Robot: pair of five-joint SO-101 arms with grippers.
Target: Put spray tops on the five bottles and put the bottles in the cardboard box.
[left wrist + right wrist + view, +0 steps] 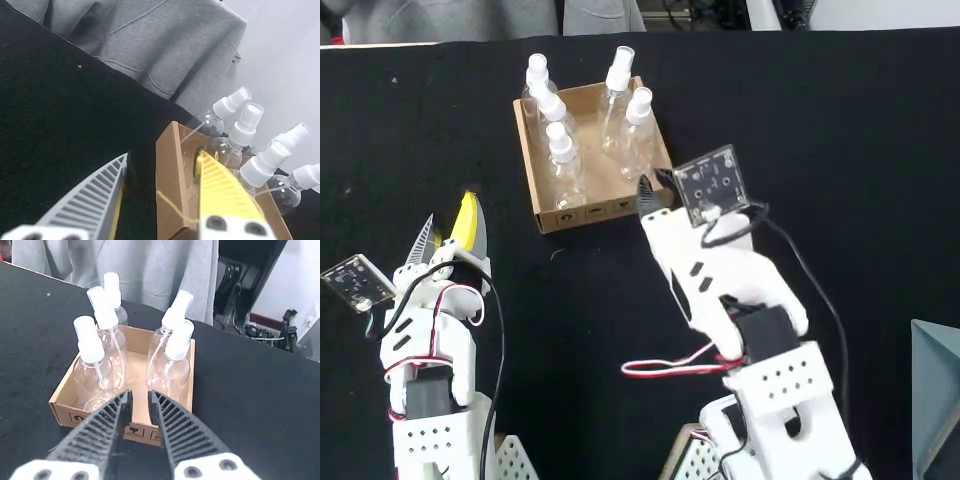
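The right tool (140, 396) hovered with its two fingers drawn almost together, a thin slit between them and nothing in it. Just ahead of its tips, seen from above (645, 193), stood the near wall of the cardboard box (65, 409), close to the tool but not clearly touching it. Beyond that wall, inside the box, the five bottles (172, 367) stood upright, each already wearing one of the white spray tops (95, 347): three in a row on the side towards the left arm, two on the other side. The left tool (448, 232) hung over the black desk (820, 120) with its grey and yellow fingers spread well apart and empty. From there the box (535, 170) lay ahead and off to its right, near but clear of it, the yellow finger being the one closer to the box. From the left wrist (162, 160) a corner of the box (167, 170) showed past the gap between the fingers, with the clear bottles (207, 127) and their tops (245, 125) rising behind the yellow one.
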